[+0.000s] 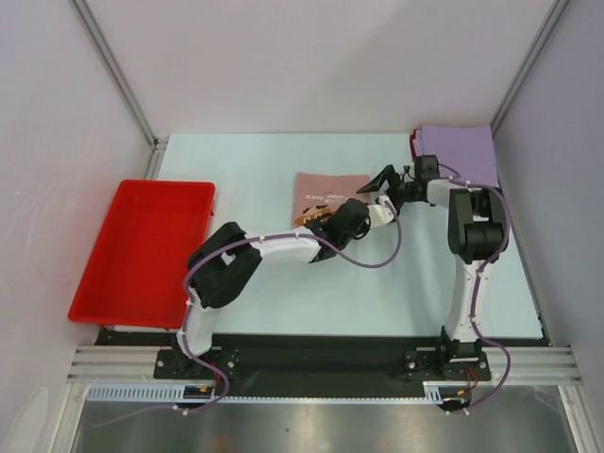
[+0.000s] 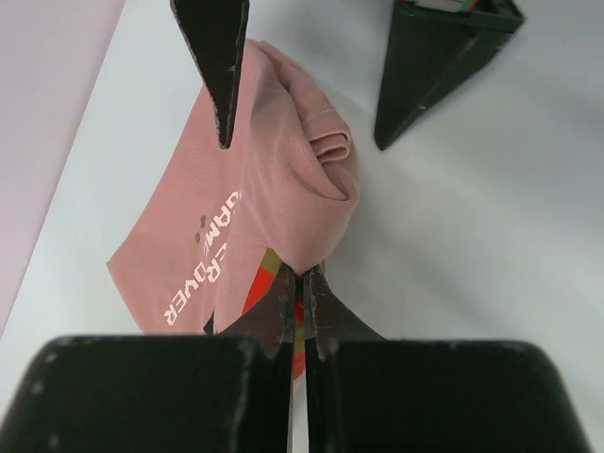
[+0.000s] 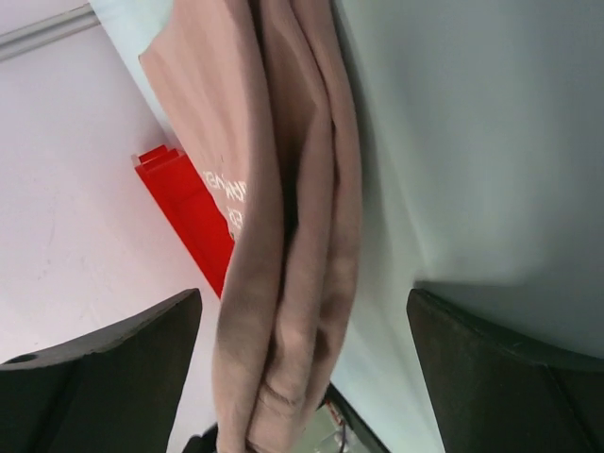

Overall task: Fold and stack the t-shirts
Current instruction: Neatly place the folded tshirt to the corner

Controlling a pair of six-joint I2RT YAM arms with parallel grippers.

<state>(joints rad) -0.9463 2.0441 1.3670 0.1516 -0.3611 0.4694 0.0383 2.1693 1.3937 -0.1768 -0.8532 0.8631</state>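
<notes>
The dusty-pink t-shirt lies partly folded at the table's middle, with its white lettering and orange-red print showing. My left gripper is shut on its near edge; in the left wrist view the jaws pinch a bunched fold of the pink t-shirt. My right gripper is open at the shirt's right side. In the right wrist view the thick folded edge hangs between its spread fingers and touches neither. A folded lavender t-shirt lies on a red one at the far right.
A red plastic tray stands at the table's left and also shows in the right wrist view. Pale walls close in the table on the left, right and back. The right gripper's two fingers show at the top of the left wrist view.
</notes>
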